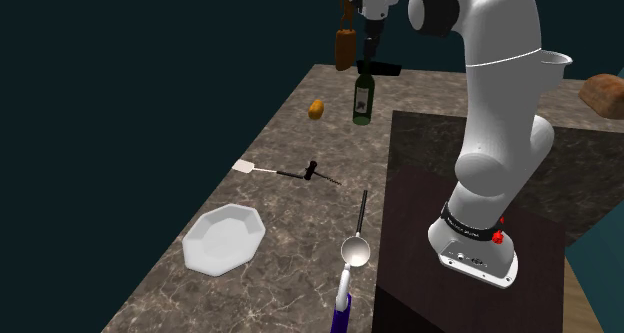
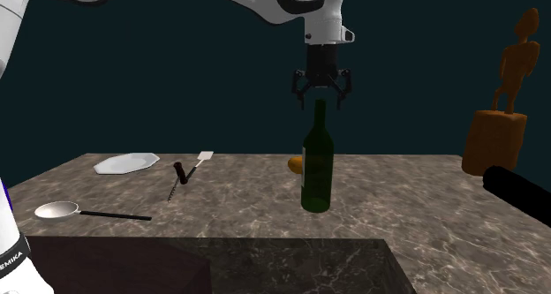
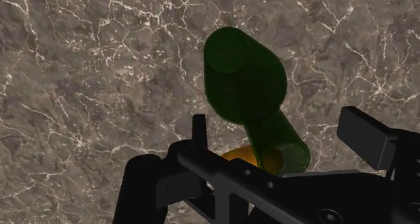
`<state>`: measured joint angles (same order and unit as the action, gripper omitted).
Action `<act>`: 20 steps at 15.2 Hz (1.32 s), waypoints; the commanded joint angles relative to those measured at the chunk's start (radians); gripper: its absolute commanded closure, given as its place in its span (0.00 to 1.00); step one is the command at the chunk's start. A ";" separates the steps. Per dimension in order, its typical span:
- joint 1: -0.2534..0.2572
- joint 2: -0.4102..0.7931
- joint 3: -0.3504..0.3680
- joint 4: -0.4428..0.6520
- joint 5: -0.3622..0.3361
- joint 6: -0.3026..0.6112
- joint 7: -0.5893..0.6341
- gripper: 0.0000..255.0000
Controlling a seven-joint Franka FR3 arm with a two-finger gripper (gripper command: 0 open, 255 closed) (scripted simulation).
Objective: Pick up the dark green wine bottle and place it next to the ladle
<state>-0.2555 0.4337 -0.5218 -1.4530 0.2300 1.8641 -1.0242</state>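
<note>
Dark green, the bottle [image 2: 317, 169] stood upright on the marble counter [image 2: 424, 204], toward the far end in the shoulder view. The gripper [image 2: 322, 96] hung directly over the bottle mouth with its fingers spread, one to each side and neither touching the neck. A small orange item [image 2: 296, 164] lay just behind the bottle. The ladle [image 2: 57, 211] lay well apart from the bottle, toward the second exterior view's left, its bowl on the counter near the stand [image 1: 450, 211].
</note>
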 commanded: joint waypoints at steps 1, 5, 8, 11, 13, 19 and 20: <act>0.000 0.000 0.000 -0.001 0.000 0.001 0.000 0.00; 0.000 0.000 0.000 -0.001 0.000 0.001 0.000 1.00; 0.000 0.000 0.000 -0.001 0.000 0.001 0.000 1.00; 0.000 0.000 0.000 -0.001 0.000 0.001 0.000 1.00; 0.000 0.000 0.000 -0.001 0.000 0.001 0.000 1.00; -0.007 -0.004 -0.003 0.062 -0.004 -0.064 0.005 1.00; -0.008 -0.004 -0.004 0.075 -0.005 -0.077 0.006 1.00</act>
<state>-0.2624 0.4327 -0.5243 -1.3882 0.2268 1.7994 -1.0184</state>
